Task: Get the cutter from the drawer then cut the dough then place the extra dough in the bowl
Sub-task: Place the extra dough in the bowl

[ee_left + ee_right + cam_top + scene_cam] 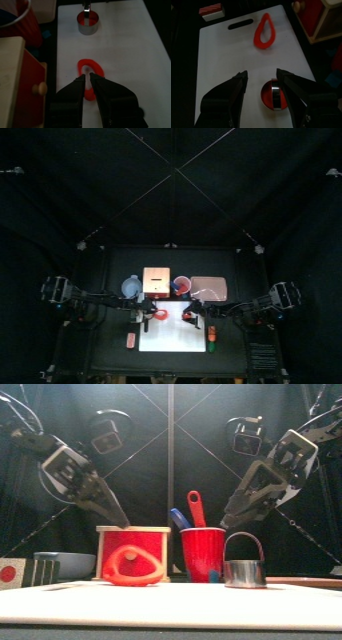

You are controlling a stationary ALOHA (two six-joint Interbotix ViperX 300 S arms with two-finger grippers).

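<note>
A red dough ring stands on edge on the white cutting board, in front of the wooden box. My left gripper is shut on the ring's upper rim and comes down from the upper left. The round metal cutter stands on the board to the right, with a red dough disc inside it. My right gripper hangs open just above the cutter, a jaw on each side, not touching it.
Behind the ring is the wooden box with its red drawer front. A red cup holding a blue and a red knife stands mid-table. The blue-grey bowl and pink tray flank the box. A red-and-white toy lies beside the board.
</note>
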